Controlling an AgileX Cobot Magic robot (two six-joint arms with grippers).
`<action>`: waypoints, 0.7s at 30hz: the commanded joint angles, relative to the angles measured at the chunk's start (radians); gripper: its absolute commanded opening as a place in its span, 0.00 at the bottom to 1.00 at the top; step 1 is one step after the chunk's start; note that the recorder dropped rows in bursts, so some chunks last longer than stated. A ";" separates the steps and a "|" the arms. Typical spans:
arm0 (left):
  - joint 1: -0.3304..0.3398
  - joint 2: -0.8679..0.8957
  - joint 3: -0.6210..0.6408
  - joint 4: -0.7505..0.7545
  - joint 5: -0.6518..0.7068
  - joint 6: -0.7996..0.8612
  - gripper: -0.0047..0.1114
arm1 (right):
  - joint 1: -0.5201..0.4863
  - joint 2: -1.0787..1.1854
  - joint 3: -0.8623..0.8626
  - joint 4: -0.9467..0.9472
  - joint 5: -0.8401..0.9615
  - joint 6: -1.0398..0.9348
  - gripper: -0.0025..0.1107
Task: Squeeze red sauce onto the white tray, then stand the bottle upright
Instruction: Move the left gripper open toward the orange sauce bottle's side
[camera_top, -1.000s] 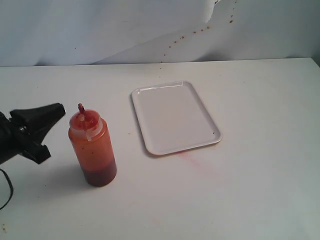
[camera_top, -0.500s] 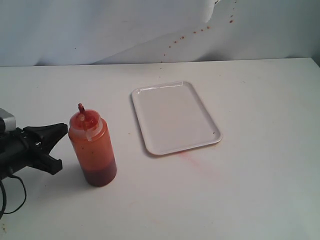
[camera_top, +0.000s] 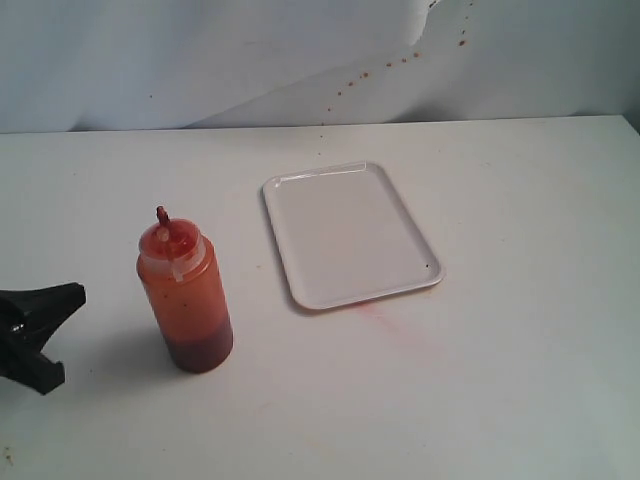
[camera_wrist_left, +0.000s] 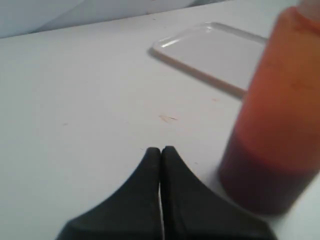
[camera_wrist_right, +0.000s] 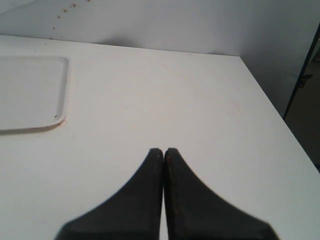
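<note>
The bottle (camera_top: 185, 295) is standing upright on the counter (camera_top: 500, 380), holding red sauce (camera_top: 192, 312) (darker at the bottom), apart from the white tray (camera_top: 350, 235). My left claw (camera_wrist_left: 160, 150) is sitting pinched together beside the bottle, and my right claw (camera_wrist_right: 163, 150) is pressed together too.

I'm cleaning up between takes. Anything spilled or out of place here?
Yes. A faint pink smear stains the table just off the white tray's camera-side edge, and reddish spots speckle the backdrop. The bottle stands upright; the tray shows only one tiny dark speck.
</note>
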 joint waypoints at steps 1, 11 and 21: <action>0.078 0.000 0.011 0.262 -0.030 -0.095 0.04 | -0.005 -0.003 0.003 -0.007 -0.007 0.001 0.02; -0.041 0.144 0.008 0.284 -0.030 0.039 0.04 | -0.005 -0.003 0.003 -0.007 -0.007 0.001 0.02; -0.047 0.279 -0.036 0.256 -0.030 0.079 0.09 | -0.005 -0.003 0.003 -0.007 -0.007 0.001 0.02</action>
